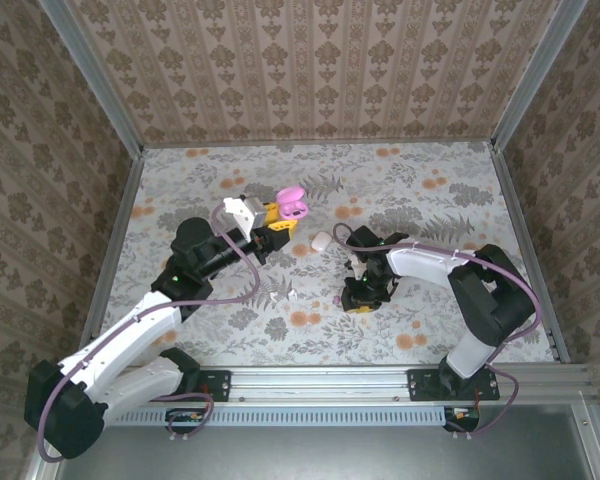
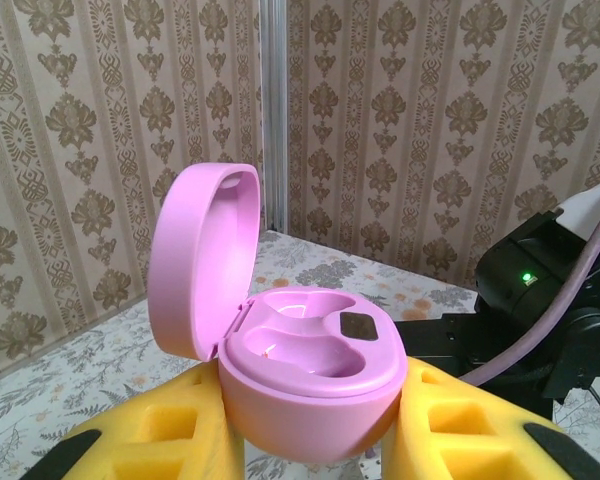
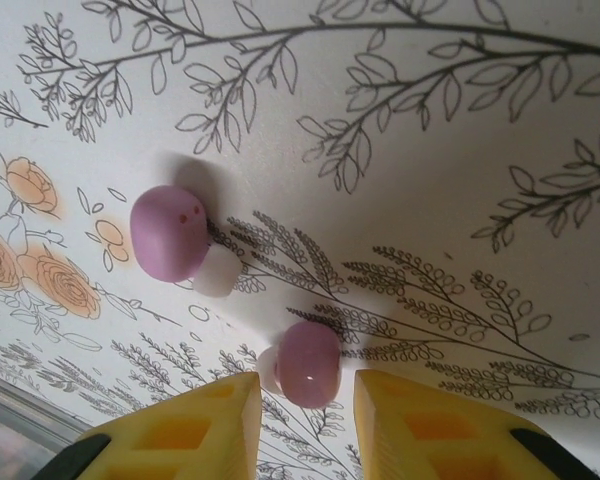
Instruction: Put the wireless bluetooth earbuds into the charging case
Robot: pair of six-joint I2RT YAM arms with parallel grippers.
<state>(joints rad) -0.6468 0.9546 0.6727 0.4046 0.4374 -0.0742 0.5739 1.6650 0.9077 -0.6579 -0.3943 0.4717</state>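
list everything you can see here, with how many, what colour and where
charging case: 1, pink, lid open, held in the left pincer
earbuds: 2, purple-pink with white tips, on the table; one between the fingers of the right pincer, the other beside it, apart
pale rounded object: 1, whitish-pink, on the table between the two pincers, unidentified
small whitish bits: count unclear, on the table near the middle
table: 1, white floral print
walls: beige damask pattern, on three sides
left pincer: 1, yellow fingers, shut on the case
right pincer: 1, yellow fingers, open, straddling an earbud
arms: 2, white and black, bases at the near edge
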